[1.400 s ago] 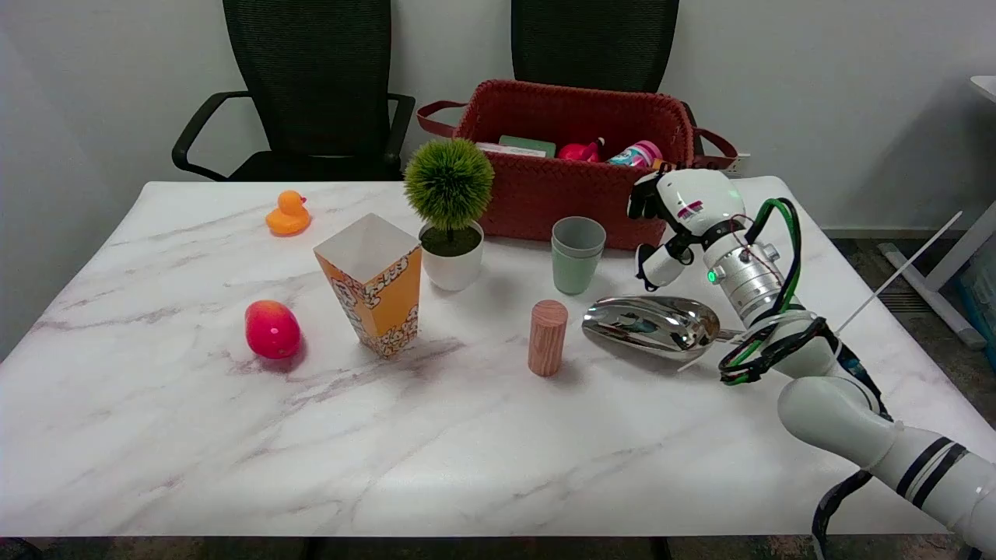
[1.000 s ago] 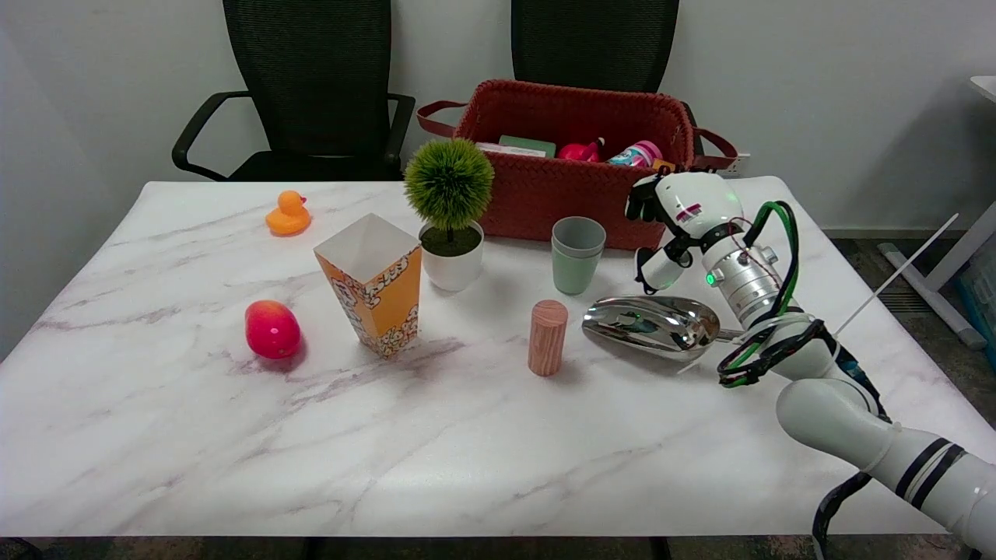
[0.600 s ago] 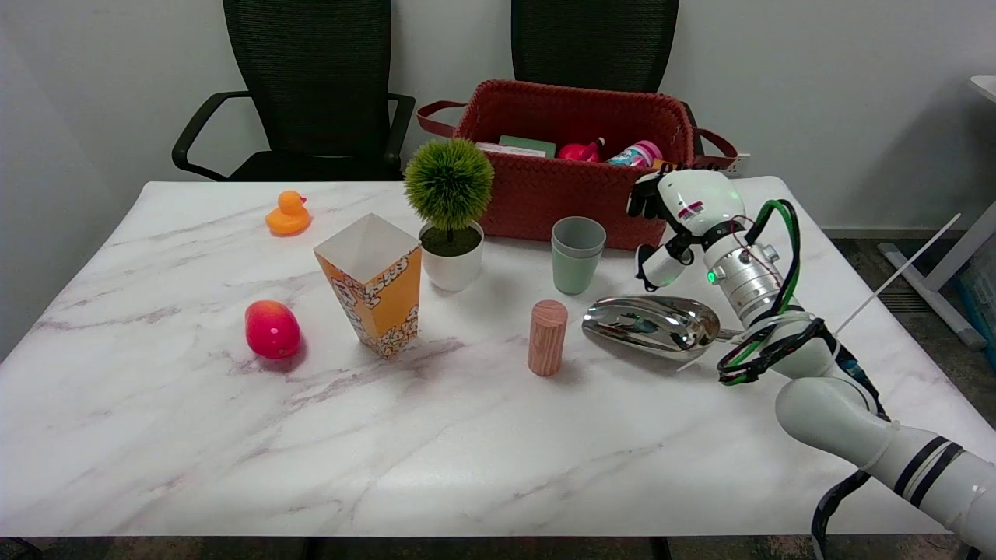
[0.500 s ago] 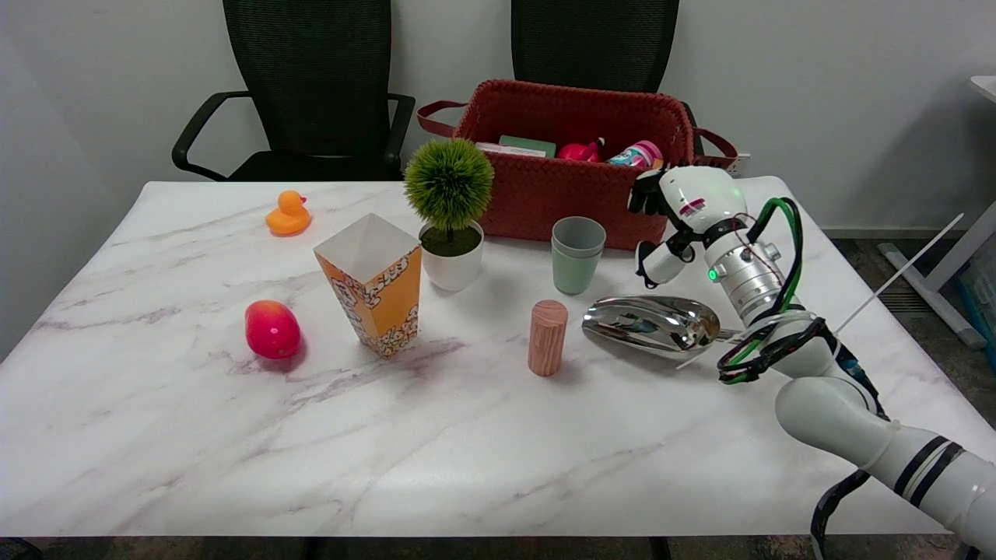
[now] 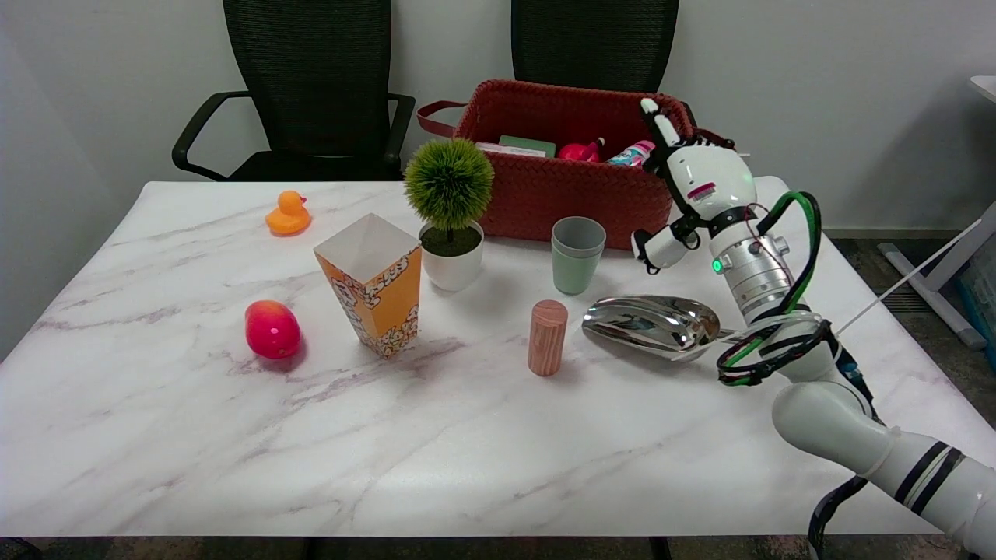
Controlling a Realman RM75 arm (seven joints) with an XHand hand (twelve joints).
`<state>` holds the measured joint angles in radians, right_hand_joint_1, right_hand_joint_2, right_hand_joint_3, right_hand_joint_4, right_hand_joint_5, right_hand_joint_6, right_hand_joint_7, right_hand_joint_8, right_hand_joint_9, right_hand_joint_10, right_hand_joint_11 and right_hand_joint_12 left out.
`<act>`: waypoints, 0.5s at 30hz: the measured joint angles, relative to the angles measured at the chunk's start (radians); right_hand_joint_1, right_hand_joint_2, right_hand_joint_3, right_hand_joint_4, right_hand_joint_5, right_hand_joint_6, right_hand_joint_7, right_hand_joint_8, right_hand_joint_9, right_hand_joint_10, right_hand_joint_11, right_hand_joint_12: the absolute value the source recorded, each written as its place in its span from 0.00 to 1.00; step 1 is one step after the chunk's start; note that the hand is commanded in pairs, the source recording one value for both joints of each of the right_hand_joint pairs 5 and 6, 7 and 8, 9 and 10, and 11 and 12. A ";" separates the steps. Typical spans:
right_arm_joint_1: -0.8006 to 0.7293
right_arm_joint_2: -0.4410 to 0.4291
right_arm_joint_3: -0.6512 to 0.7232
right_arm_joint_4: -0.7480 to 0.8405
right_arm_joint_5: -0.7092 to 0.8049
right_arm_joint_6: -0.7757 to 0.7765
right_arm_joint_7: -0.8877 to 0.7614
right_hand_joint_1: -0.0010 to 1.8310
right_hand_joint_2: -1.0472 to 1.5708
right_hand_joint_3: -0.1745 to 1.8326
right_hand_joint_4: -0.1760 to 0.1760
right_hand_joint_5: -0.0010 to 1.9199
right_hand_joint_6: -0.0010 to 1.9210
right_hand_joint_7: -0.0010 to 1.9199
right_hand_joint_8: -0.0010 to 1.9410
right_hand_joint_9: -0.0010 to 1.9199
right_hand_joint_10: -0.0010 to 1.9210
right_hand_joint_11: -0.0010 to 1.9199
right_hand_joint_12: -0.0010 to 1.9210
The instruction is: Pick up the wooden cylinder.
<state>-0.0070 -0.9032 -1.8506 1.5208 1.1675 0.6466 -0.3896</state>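
The right hand (image 5: 689, 183) is raised above the worktop (image 5: 233, 435) with its fingers (image 5: 652, 118) spread apart, one stretched up in front of the red basket (image 5: 545, 194) and the thumb sticking out to the side; it holds nothing and touches nothing. The wooden cylinder (image 5: 547, 337) stands upright on the worktop, well apart from the hand (nearer the camera and to its left), just beside the shiny metal scoop (image 5: 650, 324) and in front of the green cup (image 5: 577, 254).

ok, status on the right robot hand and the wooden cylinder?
Right robot hand open, raised near basket, holding nothing. Wooden cylinder upright, untouched. Metal scoop lies between them.
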 measured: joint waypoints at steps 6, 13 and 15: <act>-0.006 -0.001 -0.020 0.030 0.001 0.054 0.000 0.67 0.33 0.66 0.50 0.03 0.03 0.27 0.26 0.30 0.30 0.31 0.31; -0.009 -0.004 -0.043 0.060 0.005 0.117 0.001 0.65 0.29 0.51 0.50 0.04 0.04 0.19 0.19 0.20 0.20 0.20 0.20; -0.011 -0.005 -0.052 0.069 0.010 0.137 0.001 0.65 0.28 0.51 0.50 0.04 0.04 0.18 0.18 0.19 0.19 0.18 0.18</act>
<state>-0.0175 -0.9080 -1.9023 1.5898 1.1775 0.7836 -0.3886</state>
